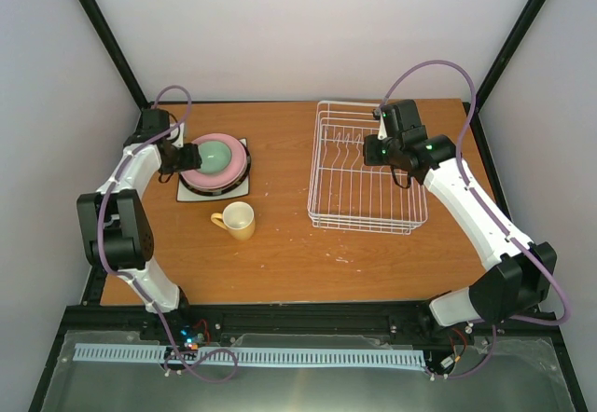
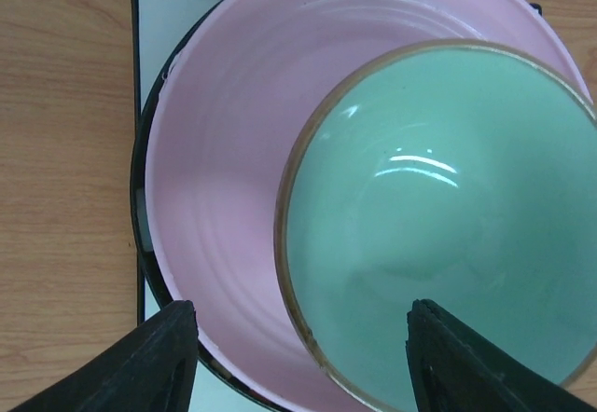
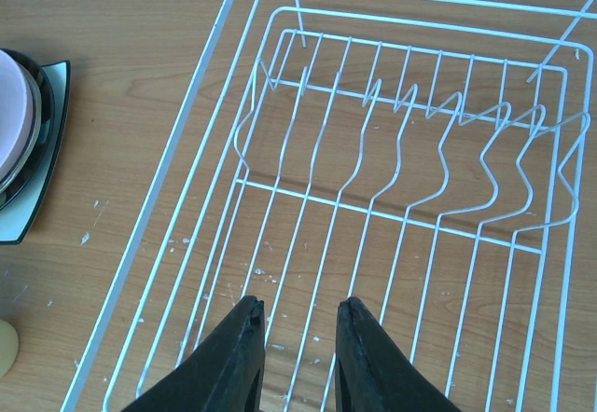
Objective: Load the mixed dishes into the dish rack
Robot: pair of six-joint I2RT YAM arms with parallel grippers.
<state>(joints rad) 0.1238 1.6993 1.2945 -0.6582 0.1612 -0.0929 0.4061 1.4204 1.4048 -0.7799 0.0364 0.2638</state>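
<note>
Top external view, from the left: the left arm (image 1: 131, 174) bends in over a stack of dishes at the left side of the counter (image 1: 280, 254). At the bottom of the stack is the white square plate (image 1: 188, 194). On it lies the dark-rimmed cream round plate (image 1: 211, 189), then the pink round plate (image 1: 242, 151), with the mint-green bowl (image 1: 216, 157) on top.

The left wrist view shows the left jaws spread wide just above the stack, pinching nothing. One finger (image 2: 159, 365) hangs over the pink plate's edge and the other (image 2: 457, 365) over the bowl's hollow, so the bowl's near rim lies between them. The bowl sits off-centre on the pink plate.

In front of the stack, apart from it, the yellow handled mug (image 1: 238, 220) stands upright on the counter with its mouth up and its handle to the left.

To the right, well apart from the stack, is the white wire dish rack (image 1: 368, 188), with no dish in it. The right arm (image 1: 466, 193) reaches over the rack's far right part. In the right wrist view the right jaws stand narrowly parted above the rack's floor wires, with nothing between the fingers (image 3: 233, 356). The upright plate prongs run across just beyond them.
</note>
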